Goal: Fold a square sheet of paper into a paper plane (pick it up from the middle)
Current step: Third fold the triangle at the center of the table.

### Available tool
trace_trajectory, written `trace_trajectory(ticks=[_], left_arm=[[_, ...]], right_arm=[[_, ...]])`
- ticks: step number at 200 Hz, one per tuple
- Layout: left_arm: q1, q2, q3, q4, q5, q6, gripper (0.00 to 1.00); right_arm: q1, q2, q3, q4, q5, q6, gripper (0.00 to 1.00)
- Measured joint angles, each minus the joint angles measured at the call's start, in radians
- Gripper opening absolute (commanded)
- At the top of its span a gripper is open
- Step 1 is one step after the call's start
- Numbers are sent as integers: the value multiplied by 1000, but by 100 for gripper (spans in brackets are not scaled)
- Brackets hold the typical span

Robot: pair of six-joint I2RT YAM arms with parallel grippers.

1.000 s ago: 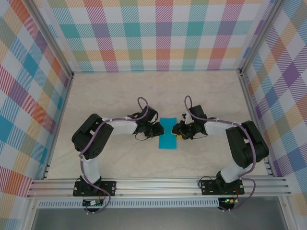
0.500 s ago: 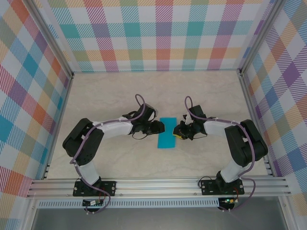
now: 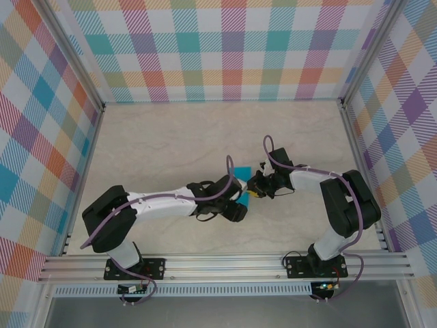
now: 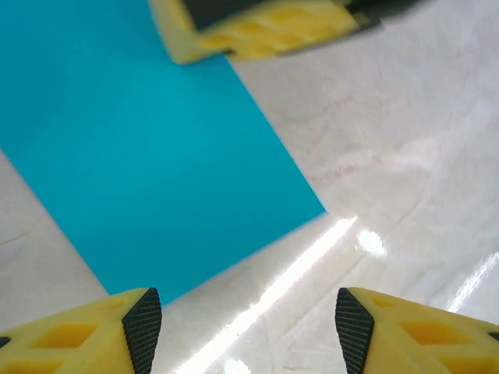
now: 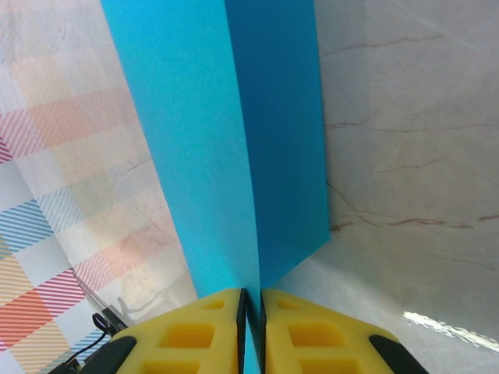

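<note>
The square sheet of paper (image 5: 234, 148) is teal-blue and bent along a centre crease, its two halves rising away from the table. My right gripper (image 5: 251, 312) is shut on its right side. From above, the sheet (image 3: 240, 183) stands between both grippers, with the right gripper (image 3: 252, 188) at its right side. My left gripper (image 4: 248, 331) hangs open over the bare table just off the sheet's (image 4: 148, 156) lower edge, holding nothing. One yellow finger (image 4: 257, 27) of the right gripper rests on the sheet's far side. The paper plane is out of view.
The marble-look table (image 3: 171, 137) is walled by plaid panels (image 3: 232, 48) at the back and sides. An aluminium rail (image 3: 225, 263) runs along the near edge by the arm bases. The left arm (image 3: 164, 203) lies stretched low across the table's front.
The left arm swung from the sheet's left side round to its near edge and opened its jaws. The sheet, already bent a second ago, still stands bent up at the right gripper.
</note>
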Motion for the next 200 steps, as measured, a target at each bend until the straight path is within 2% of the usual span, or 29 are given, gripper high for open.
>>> trace_trajectory(ticks=[25, 66, 91, 110, 154, 200], left_arm=[[-71, 40, 34, -25, -110, 54, 66], [-130, 134, 104, -45, -268, 116, 66], [-163, 188, 138, -49, -339, 140, 63], [-167, 199, 141, -51, -378, 150, 54], [-167, 193, 140, -47, -433, 163, 23], [-166, 152, 132, -47, -434, 163, 5]], right_arm=[[0, 0, 0, -4, -1, 0, 15], [0, 3, 2, -5, -3, 0, 15], [0, 7, 5, -5, -3, 0, 15], [0, 7, 5, -7, -3, 0, 16], [-1, 8, 5, -13, -3, -1, 16], [-2, 8, 5, -23, -3, -4, 17]])
